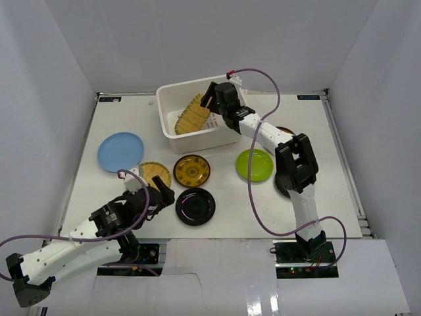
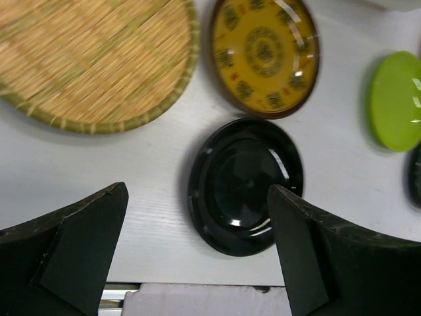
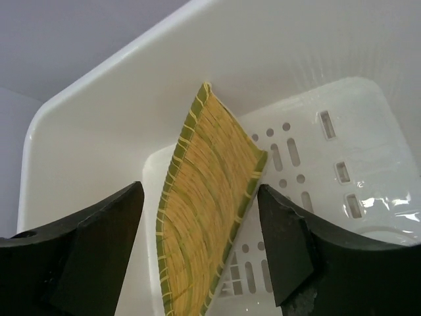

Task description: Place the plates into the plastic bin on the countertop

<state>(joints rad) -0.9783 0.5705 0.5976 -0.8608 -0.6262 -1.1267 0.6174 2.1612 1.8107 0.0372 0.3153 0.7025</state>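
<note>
The white plastic bin (image 1: 172,99) stands at the back centre of the countertop (image 1: 223,224). My right gripper (image 1: 209,101) hangs over the bin, open. A woven straw-yellow plate (image 3: 204,217) stands tilted on edge between its fingers, leaning on the bin wall (image 3: 131,85); it also shows from above (image 1: 193,113). My left gripper (image 1: 163,193) is open and empty, low over the table beside a second woven plate (image 1: 151,172) and a glossy black plate (image 1: 195,206). In the left wrist view the black plate (image 2: 245,184) lies between and beyond my open fingertips (image 2: 115,197).
A light blue plate (image 1: 121,151) lies at the left, a gold-patterned plate (image 1: 191,171) in the middle and a lime green plate (image 1: 254,164) to its right. A dark plate (image 1: 284,130) shows partly behind the right arm. Grey walls enclose the table.
</note>
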